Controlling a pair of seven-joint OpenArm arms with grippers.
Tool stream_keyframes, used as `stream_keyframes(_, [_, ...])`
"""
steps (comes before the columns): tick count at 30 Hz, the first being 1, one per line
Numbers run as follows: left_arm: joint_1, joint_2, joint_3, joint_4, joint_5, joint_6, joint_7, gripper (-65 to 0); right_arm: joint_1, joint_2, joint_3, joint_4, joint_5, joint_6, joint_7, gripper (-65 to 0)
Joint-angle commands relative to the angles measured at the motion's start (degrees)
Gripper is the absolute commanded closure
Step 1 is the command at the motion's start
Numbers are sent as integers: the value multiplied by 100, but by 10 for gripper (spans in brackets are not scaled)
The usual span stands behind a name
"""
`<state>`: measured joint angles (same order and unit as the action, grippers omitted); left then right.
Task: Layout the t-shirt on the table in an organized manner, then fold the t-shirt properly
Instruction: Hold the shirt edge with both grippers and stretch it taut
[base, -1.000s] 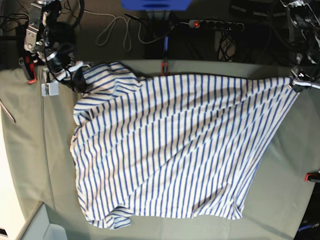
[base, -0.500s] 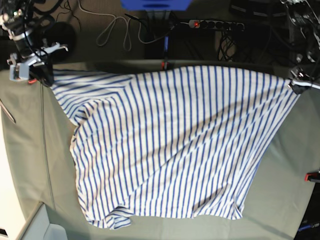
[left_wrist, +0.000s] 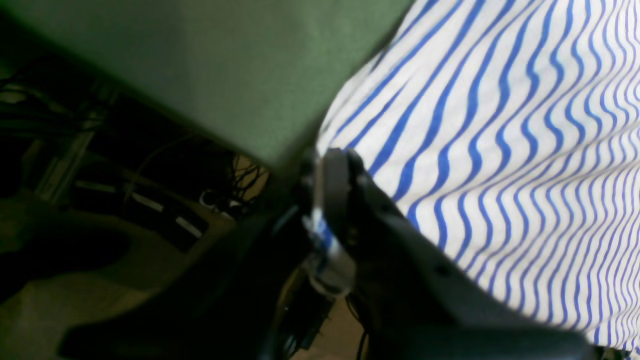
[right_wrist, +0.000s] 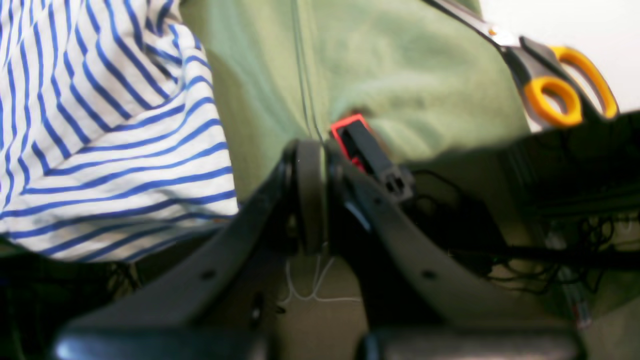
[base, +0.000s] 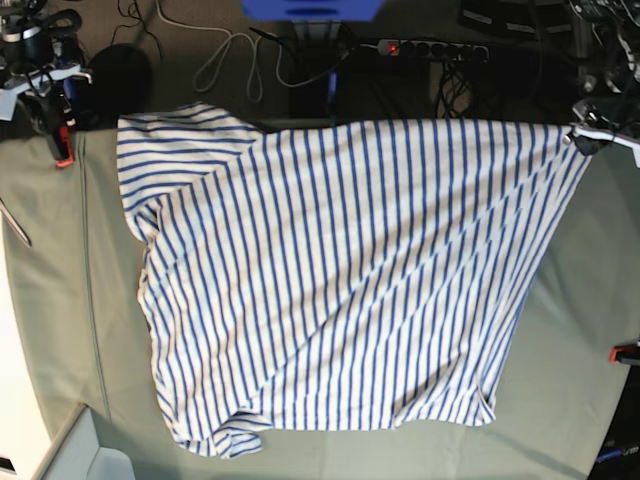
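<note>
Left pincer (left_wrist: 332, 200) is clamped on a corner of the t-shirt (base: 340, 280); we see striped fabric bunched between its dark pads in the left wrist view, and in the base view that pincer (base: 590, 135) sits at the far right edge of the table (base: 60, 300) with the shirt's corner drawn up to it. Right pincer (right_wrist: 310, 195) has its pads pressed together with nothing between them; we see it beside a red clamp (right_wrist: 350, 135), with the shirt's edge apart from it to the left. In the base view it (base: 40, 85) hangs at the far left corner.

We find the t-shirt spread across the middle of the table, its long axis running left to right, the far edge stretched nearly straight towards the left pincer. One sleeve (base: 165, 150) fans out at the far left; the near left corner is rumpled and curled under. Its stripes run near to far. The fabric is soft white knit with thin blue lines, rippling in shallow waves near the held corner.

The table's cover is a matte grey-green cloth with a long crease down its left side. Scissors (right_wrist: 555, 85) with orange-yellow handle loops lie at the left edge.
</note>
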<state>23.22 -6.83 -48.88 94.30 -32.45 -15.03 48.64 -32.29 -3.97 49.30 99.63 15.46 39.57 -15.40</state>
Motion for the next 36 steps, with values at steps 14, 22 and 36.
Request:
stream_keyframes(14, [29,54,-39,95,-21,4,-86,-2,834,5,-697,-500,-1261,43,94,-260])
stream_keyframes(22, [29,54,-39,78,-21,4,-86,-2,974,49,-714,-1001,-1278,43,94,-363])
stream_keyframes(36, [-23,54,-39,60,-21,4,-95,-2,948,-38,-1145,-1432,-1296,43,94,-365])
